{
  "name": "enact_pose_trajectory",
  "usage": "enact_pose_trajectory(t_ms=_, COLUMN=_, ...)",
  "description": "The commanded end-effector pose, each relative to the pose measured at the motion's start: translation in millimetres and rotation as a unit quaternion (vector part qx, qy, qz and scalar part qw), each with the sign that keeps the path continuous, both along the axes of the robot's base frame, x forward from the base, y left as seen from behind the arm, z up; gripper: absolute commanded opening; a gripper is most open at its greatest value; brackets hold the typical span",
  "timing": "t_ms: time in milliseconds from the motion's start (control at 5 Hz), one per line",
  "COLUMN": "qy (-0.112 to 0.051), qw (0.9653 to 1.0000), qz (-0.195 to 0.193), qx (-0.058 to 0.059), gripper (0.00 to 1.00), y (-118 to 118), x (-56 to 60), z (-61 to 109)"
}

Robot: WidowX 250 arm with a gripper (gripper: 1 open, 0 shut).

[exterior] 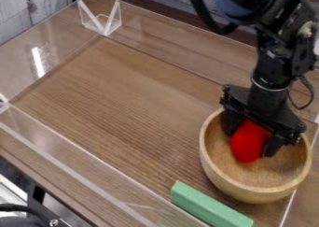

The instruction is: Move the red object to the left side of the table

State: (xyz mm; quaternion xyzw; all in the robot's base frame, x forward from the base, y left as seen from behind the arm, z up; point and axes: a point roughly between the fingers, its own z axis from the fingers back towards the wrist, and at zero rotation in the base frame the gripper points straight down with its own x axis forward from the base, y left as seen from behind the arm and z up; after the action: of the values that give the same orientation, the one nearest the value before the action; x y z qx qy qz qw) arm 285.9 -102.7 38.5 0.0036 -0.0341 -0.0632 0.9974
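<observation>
Right now the red object [248, 143], the thing to be moved, sits inside the wooden bowl [219, 170], toward the bowl's upper part. The black claw [253, 128] is over the bowl, its fingers reaching down and closed around the fruit; it looks to be gripping, with the fingers pressing on the red skin. Probably the fingers are closed this way to lift the fruit out, and the bowl's raised wall likely keeps it from rolling off, though that same wall could snag a finger on the way out.

Below the bowl, by its lower left edge, lies a green block [211, 205]. The brown wood-grain counter [112, 95] stretches to the left of the bowl, where the fruit presumably has to go. Far up and left of the bowl stands a clear bracket-like piece [101, 19], and beyond the counter's see-through edging is greyish, streaked flooring or panelling [35, 8].
</observation>
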Motion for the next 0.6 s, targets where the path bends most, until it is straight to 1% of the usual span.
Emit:
enact_pose_trajectory(t_ms=0, qy=-0.023, qw=0.9997, qz=-0.003, qx=-0.004, gripper=0.00, y=-9.2, x=3.2, z=1.2)
enact_pose_trajectory(t_ms=200, qy=-0.030, qw=0.9994, qz=-0.016, qx=-0.006, gripper=1.00, y=-14.0, x=1.9, z=4.8)
enact_pose_trajectory(t_ms=400, qy=-0.057, qw=0.9983, qz=-0.007, qx=-0.005, gripper=0.00, y=-13.4, x=6.0, z=26.8)
